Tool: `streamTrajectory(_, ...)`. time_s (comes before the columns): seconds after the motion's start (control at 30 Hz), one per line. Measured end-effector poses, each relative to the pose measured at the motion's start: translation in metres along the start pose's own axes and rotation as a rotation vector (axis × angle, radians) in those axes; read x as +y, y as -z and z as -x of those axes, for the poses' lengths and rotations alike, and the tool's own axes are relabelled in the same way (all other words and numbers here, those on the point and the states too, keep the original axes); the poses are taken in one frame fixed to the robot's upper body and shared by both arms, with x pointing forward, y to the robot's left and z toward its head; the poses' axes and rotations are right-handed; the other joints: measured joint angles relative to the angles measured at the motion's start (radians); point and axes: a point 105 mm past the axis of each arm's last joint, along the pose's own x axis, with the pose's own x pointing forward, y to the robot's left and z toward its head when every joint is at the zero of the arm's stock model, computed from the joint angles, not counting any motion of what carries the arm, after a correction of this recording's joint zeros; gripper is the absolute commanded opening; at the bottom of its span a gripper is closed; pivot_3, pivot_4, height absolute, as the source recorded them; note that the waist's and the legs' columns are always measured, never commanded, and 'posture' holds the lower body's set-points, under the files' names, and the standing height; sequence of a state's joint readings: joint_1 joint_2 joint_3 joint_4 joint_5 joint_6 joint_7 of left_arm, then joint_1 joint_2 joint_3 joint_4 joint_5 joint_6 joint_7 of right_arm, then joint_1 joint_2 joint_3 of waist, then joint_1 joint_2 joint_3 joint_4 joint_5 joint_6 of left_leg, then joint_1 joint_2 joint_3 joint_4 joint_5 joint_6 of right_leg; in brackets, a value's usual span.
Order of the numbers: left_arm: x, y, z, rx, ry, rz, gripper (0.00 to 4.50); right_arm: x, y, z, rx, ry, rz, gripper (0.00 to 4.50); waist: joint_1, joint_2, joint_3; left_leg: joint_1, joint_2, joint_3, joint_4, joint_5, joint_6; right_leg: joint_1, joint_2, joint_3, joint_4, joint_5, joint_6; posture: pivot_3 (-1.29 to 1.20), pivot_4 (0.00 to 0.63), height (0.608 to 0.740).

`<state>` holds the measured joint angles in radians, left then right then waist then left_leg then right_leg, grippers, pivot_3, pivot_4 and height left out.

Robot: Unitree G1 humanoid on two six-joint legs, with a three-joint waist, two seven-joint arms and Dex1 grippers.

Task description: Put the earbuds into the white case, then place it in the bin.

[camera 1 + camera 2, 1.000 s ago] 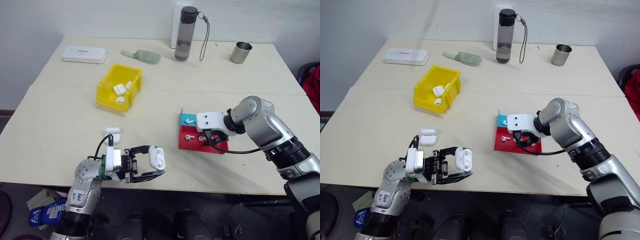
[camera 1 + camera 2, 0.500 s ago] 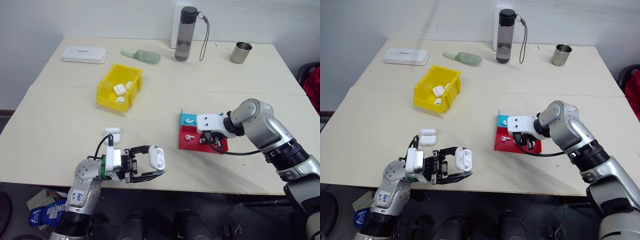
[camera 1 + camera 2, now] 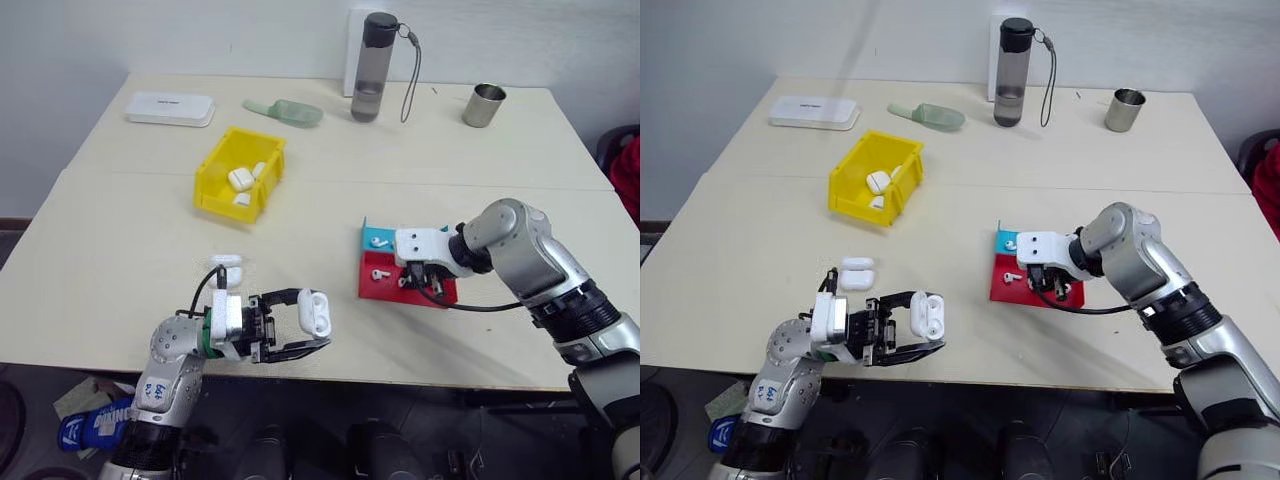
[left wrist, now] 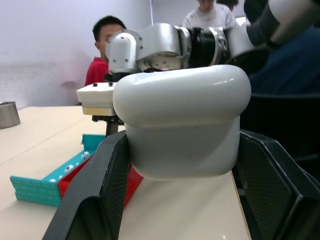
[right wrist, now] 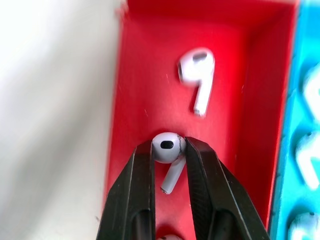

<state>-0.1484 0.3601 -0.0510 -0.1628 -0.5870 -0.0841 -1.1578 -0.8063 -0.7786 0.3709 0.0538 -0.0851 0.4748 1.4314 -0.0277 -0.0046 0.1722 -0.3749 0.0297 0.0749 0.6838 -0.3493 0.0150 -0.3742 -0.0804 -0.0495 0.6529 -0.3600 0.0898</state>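
1. Your left gripper (image 3: 305,328) sits at about 7 o'clock on the table (image 3: 120,240), near the front edge, pointing toward your right. Its two black fingers are clamped on the white case (image 3: 315,312), one on each side; the case is held clear of the tabletop with its lid open.
2. Your right gripper (image 5: 169,150) points down into the red and blue tray (image 3: 378,262), which lies at roughly 4 o'clock. Its fingers are nearly closed, pinching the round head of one of the earbuds (image 5: 167,148); the stem hangs down between the fingers.
3. A second earbud (image 5: 198,75) lies loose on the red floor of the tray, apart from the pinched one. More white earbuds rest in the blue part (image 5: 310,125) beside it.
4. The bin (image 3: 238,174) stands at about 10 o'clock, well apart from both grippers, with several white pieces already inside.
5. A spare case (image 3: 227,262) lies on the table just behind your left gripper.
6. Along the far edge you have a flat white box (image 3: 170,108), a green scoop (image 3: 283,110), a grey bottle (image 3: 375,66) and a metal cup (image 3: 483,104).
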Motion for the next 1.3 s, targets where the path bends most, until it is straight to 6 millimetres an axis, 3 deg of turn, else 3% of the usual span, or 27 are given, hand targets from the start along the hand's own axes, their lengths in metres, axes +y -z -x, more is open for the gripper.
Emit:
streamTrajectory(0.17, 0.003, -0.014, -0.005, -0.052, 0.023, 0.008, 2.79, 0.010, -0.041, 0.044, -0.386, 0.023, 0.050, 0.44, 0.000, 0.000, 0.000, 0.000, 0.000, -0.004, 0.000, 0.000, 0.000, 0.002, 0.000, -0.003, 0.000, 0.000, 0.000, 0.00, 0.150, 0.740)
streamTrajectory(0.37, 0.006, -0.021, -0.006, -0.073, 0.068, 0.027, 2.79, 0.034, -0.103, 0.075, -1.102, 0.059, -0.023, 0.44, -0.003, 0.001, 0.001, 0.000, 0.000, -0.007, 0.000, 0.001, -0.002, 0.004, 0.001, -0.004, -0.001, 0.000, 0.000, 0.00, 0.150, 0.740)
streamTrajectory(0.53, 0.016, -0.032, -0.011, -0.128, 0.059, 0.086, 2.79, 0.054, -0.138, 0.083, -1.328, 0.049, 0.003, 0.44, 0.000, 0.001, 0.001, 0.000, -0.001, -0.010, 0.000, 0.002, -0.002, 0.004, 0.001, -0.004, 0.000, 0.000, 0.000, 0.00, 0.150, 0.740)
streamTrajectory(0.67, 0.016, -0.043, -0.019, -0.142, 0.102, 0.067, 2.79, 0.062, -0.148, 0.076, -1.355, 0.016, 0.036, 0.44, 0.000, 0.001, 0.001, 0.000, -0.002, -0.010, 0.000, 0.001, -0.001, 0.005, 0.001, -0.004, 0.000, 0.000, 0.000, 0.00, 0.150, 0.740)
streamTrajectory(0.83, 0.015, -0.042, -0.019, -0.134, 0.115, 0.090, 2.79, 0.065, -0.155, 0.067, -1.367, 0.012, 0.083, 0.44, -0.001, 0.001, 0.001, 0.000, -0.002, -0.010, -0.001, 0.001, -0.001, 0.005, 0.001, -0.004, 0.000, 0.000, 0.000, 0.00, 0.150, 0.740)
streamTrajectory(1.3, 0.012, -0.046, -0.023, -0.133, 0.124, 0.101, 2.79, 0.064, -0.142, 0.040, -1.326, 0.038, 0.104, 0.44, -0.001, 0.001, 0.001, 0.000, -0.001, -0.010, -0.001, 0.001, -0.001, 0.005, 0.001, -0.004, -0.001, 0.000, 0.000, 0.00, 0.150, 0.740)
